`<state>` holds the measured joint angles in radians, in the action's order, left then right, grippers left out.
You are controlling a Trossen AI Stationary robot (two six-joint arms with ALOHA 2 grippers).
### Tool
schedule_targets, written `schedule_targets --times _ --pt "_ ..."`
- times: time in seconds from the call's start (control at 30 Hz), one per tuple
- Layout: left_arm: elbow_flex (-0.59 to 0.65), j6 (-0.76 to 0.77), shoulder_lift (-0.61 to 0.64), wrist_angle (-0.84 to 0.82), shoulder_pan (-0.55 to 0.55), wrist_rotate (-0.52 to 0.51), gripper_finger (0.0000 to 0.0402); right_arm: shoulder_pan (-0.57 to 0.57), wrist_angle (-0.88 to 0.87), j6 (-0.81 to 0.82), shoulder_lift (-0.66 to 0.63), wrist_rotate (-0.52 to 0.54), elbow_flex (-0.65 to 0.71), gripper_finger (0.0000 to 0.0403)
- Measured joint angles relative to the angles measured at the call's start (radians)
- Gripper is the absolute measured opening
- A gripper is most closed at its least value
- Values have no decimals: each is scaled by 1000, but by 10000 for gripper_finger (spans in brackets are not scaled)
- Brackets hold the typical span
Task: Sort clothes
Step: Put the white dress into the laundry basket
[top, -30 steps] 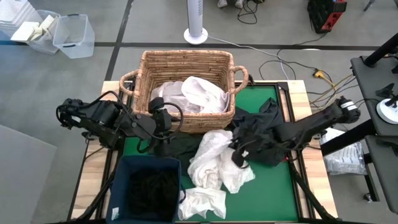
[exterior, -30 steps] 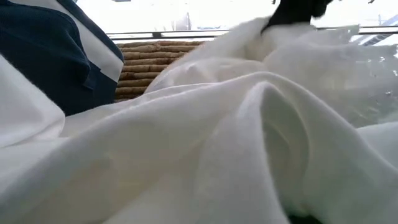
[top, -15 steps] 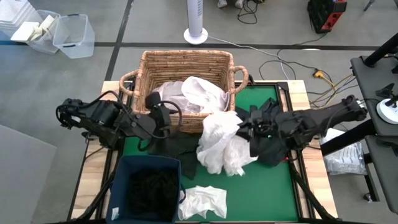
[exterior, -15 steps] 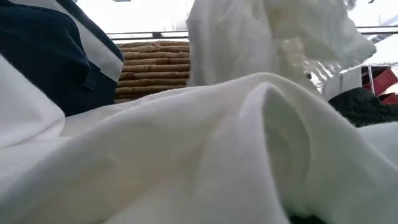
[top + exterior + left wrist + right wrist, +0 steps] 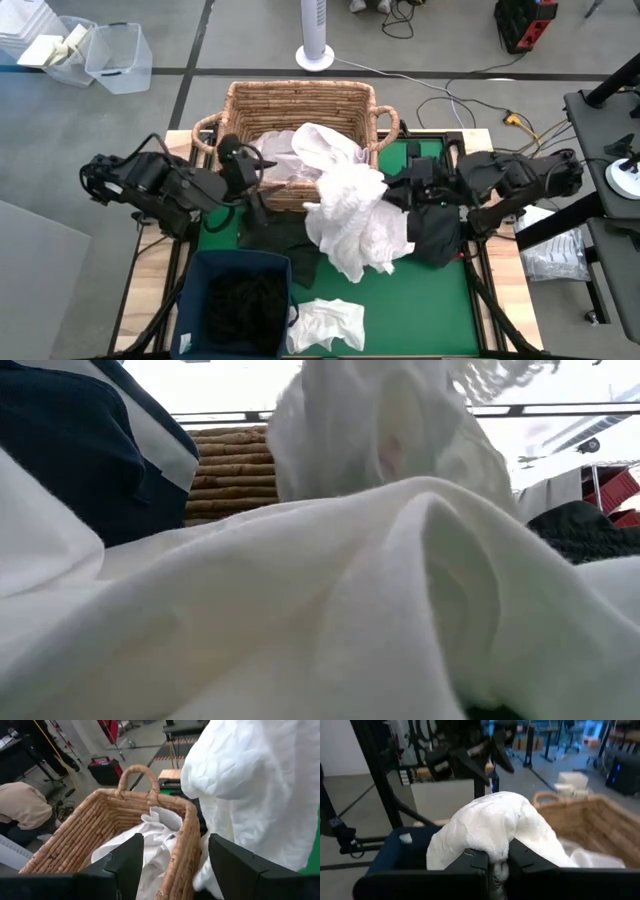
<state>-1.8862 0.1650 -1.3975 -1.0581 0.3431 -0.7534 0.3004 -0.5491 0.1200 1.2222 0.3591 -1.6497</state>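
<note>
No readable writing shows on anything you can see here. Your right claw (image 5: 492, 865) is clamped shut on a crumpled white garment (image 5: 352, 215), the arm reaching in from the tabletop's (image 5: 440, 310) right side and holding the cloth up so it hangs in loose folds just in front of the wicker basket (image 5: 300, 105), beside a dark garment (image 5: 435, 232) on the green mat. Your left claw (image 5: 172, 865) stands open and empty at the basket's near wall, looking in at another white garment (image 5: 150, 837) inside, while a further white piece (image 5: 328, 324) lies next to the navy bin (image 5: 235, 305).
</note>
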Motion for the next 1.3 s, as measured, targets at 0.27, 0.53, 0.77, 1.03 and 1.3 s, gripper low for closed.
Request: schedule_targets --times 0.27,0.53,0.77,1.03,1.3 --pt "0 -30 40 45 0 -45 201 0 6 -113 56 -31 -182 12" --pt "0 -42 72 47 0 -135 201 -37 8 -198 140 -129 -392 12" --pt "0 -52 103 47 0 -216 201 -120 6 -218 229 -294 -569 12" --pt "0 -61 125 46 0 -257 201 -238 54 -198 303 -438 -697 12" --pt "0 -133 163 -5 0 -260 201 -357 208 -199 357 -439 -702 12"
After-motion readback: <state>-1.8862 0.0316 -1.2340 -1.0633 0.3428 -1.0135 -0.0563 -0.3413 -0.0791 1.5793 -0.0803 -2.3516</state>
